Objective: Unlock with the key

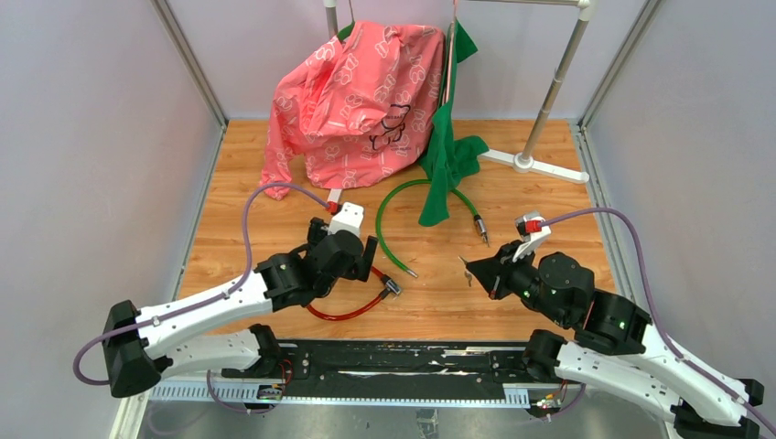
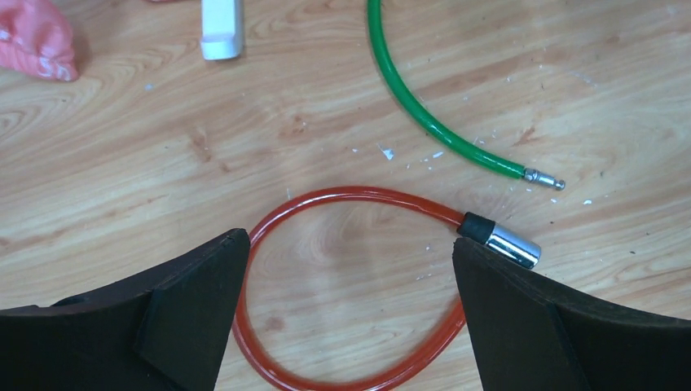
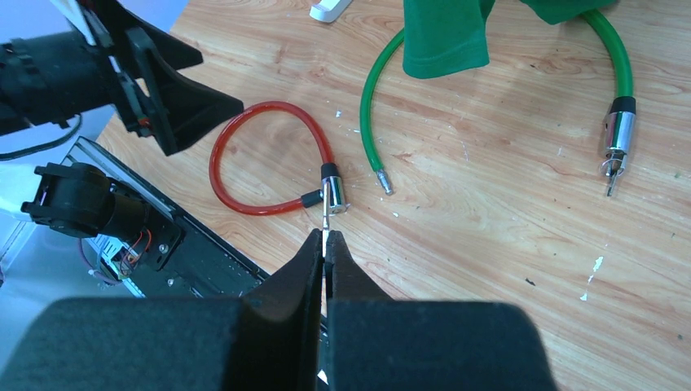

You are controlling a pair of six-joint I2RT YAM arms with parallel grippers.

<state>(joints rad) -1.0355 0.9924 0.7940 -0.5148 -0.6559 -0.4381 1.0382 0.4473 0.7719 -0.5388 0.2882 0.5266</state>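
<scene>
A red cable lock [image 1: 352,311] lies looped on the wooden table, its chrome cylinder [image 1: 391,286] at the loop's right end. My left gripper [image 1: 348,261] hovers over the loop, open and empty; in the left wrist view its fingers [image 2: 195,301] straddle the red cable [image 2: 358,195], with the cylinder [image 2: 509,243] by the right finger. My right gripper [image 3: 325,244] is shut on a thin metal key [image 3: 325,226]. The key's tip points at the cylinder [image 3: 333,192] and sits well above and to the right of it.
A green cable lock [image 1: 393,206] lies unlocked behind the red one, pin end [image 1: 410,271] loose, chrome body with keys [image 3: 615,134] to the right. A pink garment [image 1: 361,101] and green cloth [image 1: 448,155] hang from a rack, its base [image 1: 540,165] at back right. A black rail [image 1: 393,361] runs along the near edge.
</scene>
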